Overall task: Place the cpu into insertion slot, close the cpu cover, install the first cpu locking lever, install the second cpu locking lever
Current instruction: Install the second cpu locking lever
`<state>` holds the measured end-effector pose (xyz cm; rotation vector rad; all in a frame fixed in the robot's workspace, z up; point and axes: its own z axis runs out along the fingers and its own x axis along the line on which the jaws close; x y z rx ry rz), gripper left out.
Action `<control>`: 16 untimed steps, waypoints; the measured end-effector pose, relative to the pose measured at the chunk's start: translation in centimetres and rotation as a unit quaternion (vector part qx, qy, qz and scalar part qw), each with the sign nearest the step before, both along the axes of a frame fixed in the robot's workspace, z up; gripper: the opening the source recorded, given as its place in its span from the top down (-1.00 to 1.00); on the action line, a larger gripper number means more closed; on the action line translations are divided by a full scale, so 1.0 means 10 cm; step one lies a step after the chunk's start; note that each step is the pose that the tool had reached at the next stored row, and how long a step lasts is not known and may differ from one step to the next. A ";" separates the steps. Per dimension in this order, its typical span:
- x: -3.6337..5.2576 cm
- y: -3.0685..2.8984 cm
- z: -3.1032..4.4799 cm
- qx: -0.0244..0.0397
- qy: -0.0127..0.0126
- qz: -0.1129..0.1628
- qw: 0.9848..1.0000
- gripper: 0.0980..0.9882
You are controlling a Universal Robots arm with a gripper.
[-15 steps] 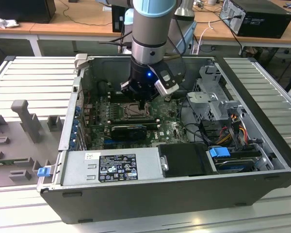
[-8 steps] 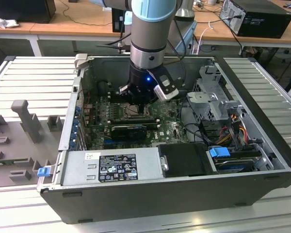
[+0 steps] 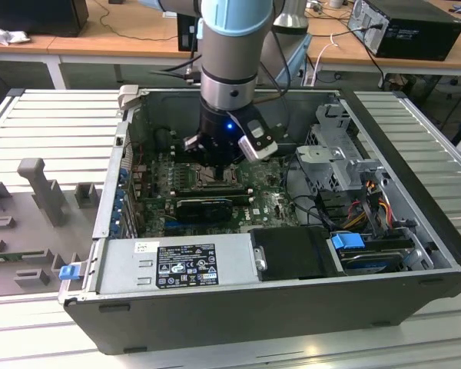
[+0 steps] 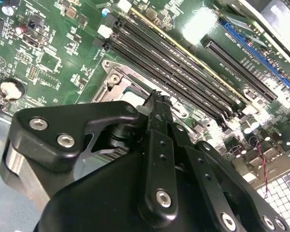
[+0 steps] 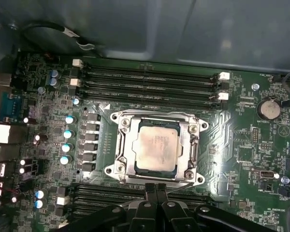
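The cpu [image 5: 154,147] sits flat in the insertion slot [image 5: 123,145], and the cpu cover [image 5: 157,118] lies down over it, its square window framing the chip. That part of the job looks done; the work in hand seems to be the locking levers. A thin wire lever [image 5: 181,185] runs along the near edge of the socket, just beside the gripper [image 5: 157,189] tips.

The fingers [image 5: 150,193] are clenched together with nothing between them, pressed tip to tip, hovering at the socket's edge. In the second wrist view the same closed tip [image 4: 157,96] points down at the socket frame, beside the long memory slots [image 4: 183,63]. In the exterior view the arm [image 3: 229,46] reaches straight down into the open computer case [image 3: 415,223], which lies on the ribbed surface [image 3: 54,123].

To do this step well, I would judge that the closed tips should push on the lever's handle end only, sweeping it down and sideways under its hook. The tips should stay off the chip and the cover window. Pressure should be steady, since a springy wire can slip off a narrow tip and snap back. Whether either lever is already latched I cannot tell.
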<state>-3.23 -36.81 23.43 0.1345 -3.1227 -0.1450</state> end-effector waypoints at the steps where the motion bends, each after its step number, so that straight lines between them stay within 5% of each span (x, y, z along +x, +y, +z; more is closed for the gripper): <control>1: -0.005 0.000 0.000 0.000 0.000 0.000 1.000 0.98; 16: -0.177 -0.070 -0.089 0.005 0.000 0.001 1.000 0.98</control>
